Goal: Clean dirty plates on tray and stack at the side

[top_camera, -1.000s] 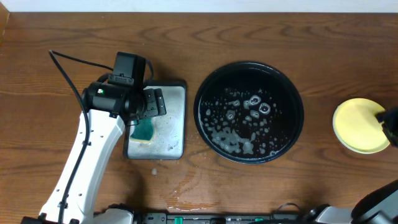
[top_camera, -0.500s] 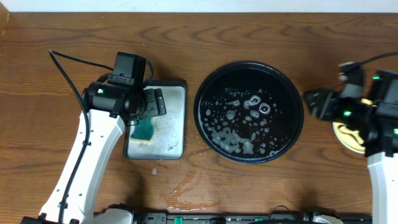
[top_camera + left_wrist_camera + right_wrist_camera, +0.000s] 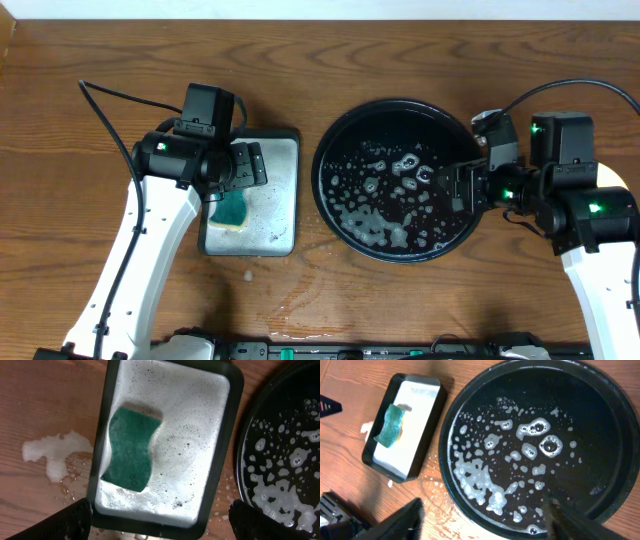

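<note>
**Both grippers open above the two trays**

We show the left gripper (image 3: 250, 165) poised over the silver-grey tray (image 3: 200, 420), its jaws spread wide with nothing between them. In its wrist view the green sponge (image 3: 131, 450) lies flat in that tray's left half, just beyond the gap of the jaws and clear of both fingertips. The right gripper (image 3: 462, 187) hangs over the right-hand part of the black tray (image 3: 440, 135), near its rim. We read its jaws as parted too, and empty. Seen from the right wrist, the black tray fills the space beyond the jaws, its floor wet and dotted with white foam (image 3: 480, 480). A pale yellow edge, which we take for one of the plates (image 3: 606, 175), shows on the tabletop (image 3: 60, 200) to the right of the black tray. It sits behind the right arm, well apart from the jaws, and the arm hides the rest of it. A puddle (image 3: 47, 452) lies on the wood beside the silver-grey tray.
</note>
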